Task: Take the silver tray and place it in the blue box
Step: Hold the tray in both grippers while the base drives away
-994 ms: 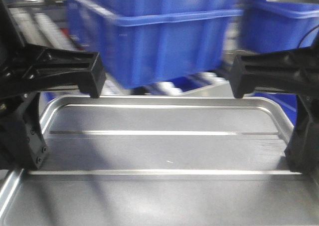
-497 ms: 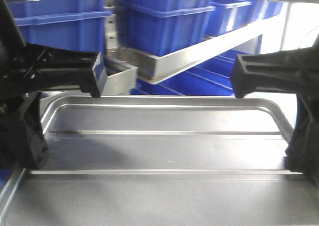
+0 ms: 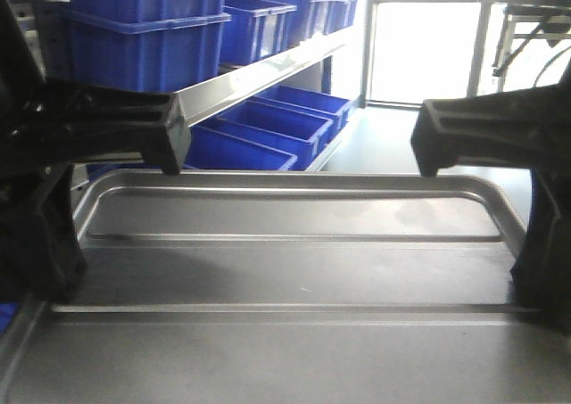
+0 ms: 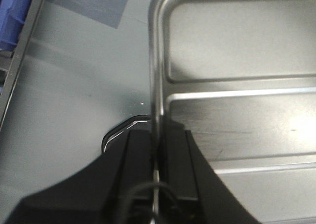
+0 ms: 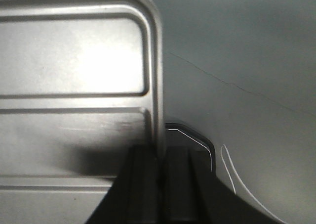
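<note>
The silver tray (image 3: 294, 270) fills the lower front view, level, with its two raised ribs running across. My left gripper (image 3: 55, 270) is shut on its left rim, and the left wrist view (image 4: 157, 135) shows both jaws pinching that rim (image 4: 154, 61). My right gripper (image 3: 535, 279) is shut on the right rim, also seen in the right wrist view (image 5: 160, 152), where the tray (image 5: 74, 61) hangs above grey floor. Deep blue crates (image 3: 134, 52) stand on shelving at the back left. I cannot tell which one is the blue box.
A slanted metal shelf edge (image 3: 268, 70) runs back from the left, with lower blue crates (image 3: 268, 123) under it. A bright doorway (image 3: 424, 38) is at the back right. A tape patch (image 4: 89, 6) lies on the grey floor (image 5: 247, 61).
The background has swung: the close blue crates slid off to the left, and the shelving aisle and bright doorway came into view. The tray and both grippers keep the same hold.
</note>
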Action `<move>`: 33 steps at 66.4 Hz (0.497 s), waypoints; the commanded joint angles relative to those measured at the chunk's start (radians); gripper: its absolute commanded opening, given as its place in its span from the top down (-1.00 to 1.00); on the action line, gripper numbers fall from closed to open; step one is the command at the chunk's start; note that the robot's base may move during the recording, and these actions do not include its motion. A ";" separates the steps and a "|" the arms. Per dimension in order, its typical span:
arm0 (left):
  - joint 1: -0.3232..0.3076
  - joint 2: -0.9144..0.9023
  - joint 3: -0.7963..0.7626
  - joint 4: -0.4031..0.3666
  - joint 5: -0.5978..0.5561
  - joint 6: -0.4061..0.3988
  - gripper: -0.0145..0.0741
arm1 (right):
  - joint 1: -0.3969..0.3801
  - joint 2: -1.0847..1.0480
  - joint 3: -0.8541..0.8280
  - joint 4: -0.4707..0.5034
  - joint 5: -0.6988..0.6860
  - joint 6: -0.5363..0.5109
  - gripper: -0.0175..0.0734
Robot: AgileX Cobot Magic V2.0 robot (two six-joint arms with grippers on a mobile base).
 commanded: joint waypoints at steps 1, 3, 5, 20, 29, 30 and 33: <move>-0.007 -0.028 -0.025 0.021 -0.015 0.001 0.71 | -0.002 -0.026 -0.025 -0.038 -0.023 0.000 0.49; -0.007 -0.028 -0.025 0.021 -0.015 0.001 0.71 | -0.002 -0.026 -0.025 -0.038 -0.023 0.000 0.49; -0.007 -0.028 -0.025 0.021 -0.015 0.001 0.71 | -0.002 -0.026 -0.025 -0.038 -0.023 0.000 0.49; -0.007 -0.028 -0.025 0.021 -0.015 0.001 0.71 | -0.002 -0.026 -0.025 -0.038 -0.023 0.000 0.49; -0.007 -0.028 -0.025 0.021 -0.015 0.001 0.71 | -0.002 -0.026 -0.025 -0.038 -0.023 0.000 0.49; -0.007 -0.028 -0.025 0.021 -0.015 0.001 0.71 | -0.002 -0.026 -0.025 -0.038 -0.023 0.000 0.49; -0.007 -0.028 -0.025 0.021 -0.015 0.001 0.71 | -0.002 -0.026 -0.025 -0.038 -0.023 0.000 0.49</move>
